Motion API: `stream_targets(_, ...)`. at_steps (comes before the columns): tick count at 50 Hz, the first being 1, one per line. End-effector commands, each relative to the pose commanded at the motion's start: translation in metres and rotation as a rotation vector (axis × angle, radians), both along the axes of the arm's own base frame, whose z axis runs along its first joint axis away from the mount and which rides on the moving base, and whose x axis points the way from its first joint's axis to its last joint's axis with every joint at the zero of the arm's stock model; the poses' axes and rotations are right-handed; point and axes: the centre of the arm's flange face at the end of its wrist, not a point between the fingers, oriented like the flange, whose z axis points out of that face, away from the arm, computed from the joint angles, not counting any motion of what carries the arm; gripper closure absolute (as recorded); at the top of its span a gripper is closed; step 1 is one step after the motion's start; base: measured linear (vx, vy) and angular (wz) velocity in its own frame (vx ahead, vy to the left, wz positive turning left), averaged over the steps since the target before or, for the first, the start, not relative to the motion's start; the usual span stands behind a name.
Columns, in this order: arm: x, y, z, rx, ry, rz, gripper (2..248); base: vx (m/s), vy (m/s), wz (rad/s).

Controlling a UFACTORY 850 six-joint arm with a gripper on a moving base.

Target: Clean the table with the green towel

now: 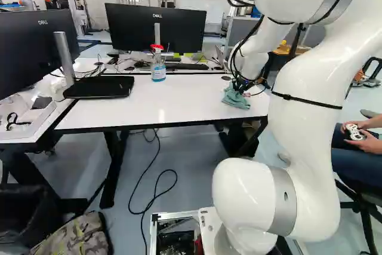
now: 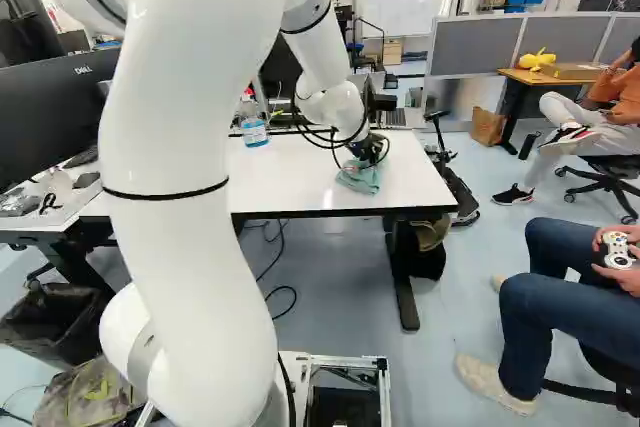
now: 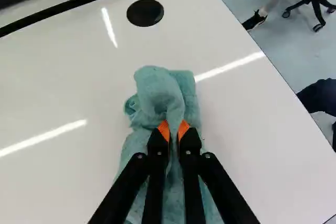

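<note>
orange-padded, holds the towel pinched in the gripper, right of centre in the left base view. rests it, bunched, on the white table. shows a bottle left of it, upper middle of that view.

Bright room light; glare streaks the white table beside the towel, and soft highlights gleam on the arm.
</note>
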Motion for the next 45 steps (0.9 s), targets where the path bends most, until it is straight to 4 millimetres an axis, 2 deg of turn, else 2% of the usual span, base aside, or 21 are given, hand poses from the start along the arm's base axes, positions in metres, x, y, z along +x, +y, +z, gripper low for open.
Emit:
stream_targets(8, 0.006, -0.013, -0.001, -0.002, -0.005, -0.018, 212, 0.000, 0.000, 0.000)
stream_targets(17, 0.004, -0.013, -0.001, -0.002, -0.004, -0.018, 212, 0.000, 0.000, 0.000)
stream_targets(45, -0.044, 0.009, 0.002, 0.008, 0.020, -0.014, 212, 0.000, 0.000, 0.000)
